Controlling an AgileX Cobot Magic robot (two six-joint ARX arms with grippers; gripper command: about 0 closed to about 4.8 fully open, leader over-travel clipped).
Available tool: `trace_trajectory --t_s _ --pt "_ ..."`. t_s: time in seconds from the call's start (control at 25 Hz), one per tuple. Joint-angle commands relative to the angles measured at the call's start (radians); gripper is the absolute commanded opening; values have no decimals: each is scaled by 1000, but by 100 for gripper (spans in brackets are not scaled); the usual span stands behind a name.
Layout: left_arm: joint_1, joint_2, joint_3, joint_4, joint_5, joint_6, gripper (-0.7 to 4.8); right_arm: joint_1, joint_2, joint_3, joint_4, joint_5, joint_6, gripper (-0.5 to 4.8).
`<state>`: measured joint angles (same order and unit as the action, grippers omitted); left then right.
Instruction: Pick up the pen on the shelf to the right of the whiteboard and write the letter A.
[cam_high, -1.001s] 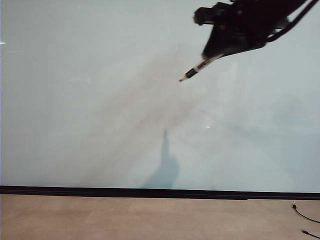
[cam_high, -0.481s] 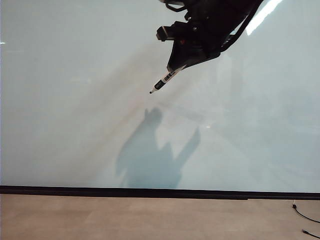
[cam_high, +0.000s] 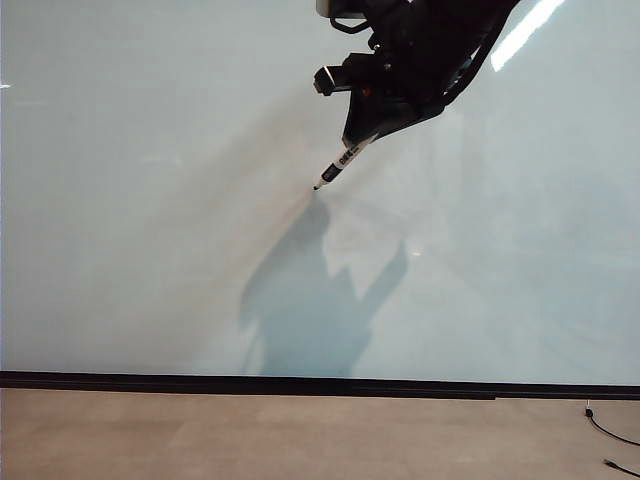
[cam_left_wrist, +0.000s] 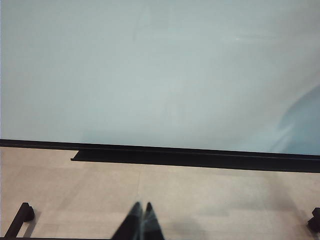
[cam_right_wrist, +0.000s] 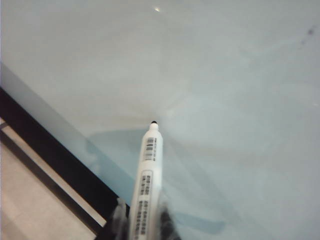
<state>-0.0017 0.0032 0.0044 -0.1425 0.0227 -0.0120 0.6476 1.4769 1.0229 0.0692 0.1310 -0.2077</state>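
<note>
Whiteboard, right gripper gripping pen, left gripper closed

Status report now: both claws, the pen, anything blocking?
Right claw shut on pen, tip near whiteboard. Left claw shut, low. Nothing blocking.

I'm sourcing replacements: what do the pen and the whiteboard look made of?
The pen, held in the shut right gripper: apparently smooth white plastic, with a printed label and a dark tip. The whiteboard: a glossy, coated-looking panel, judging by reflections and soft shadows; core unclear. Left gripper is shut, idle.
</note>
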Motion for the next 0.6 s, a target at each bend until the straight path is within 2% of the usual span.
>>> trace_trajectory --t_s 0.04,0.6 --pt "0 0 2 8 0 4 -5 0 -3 10 20 30 -3 -6" --pt "0 0 2 8 0 4 -5 0 -38 12 47 78 -10 -6"
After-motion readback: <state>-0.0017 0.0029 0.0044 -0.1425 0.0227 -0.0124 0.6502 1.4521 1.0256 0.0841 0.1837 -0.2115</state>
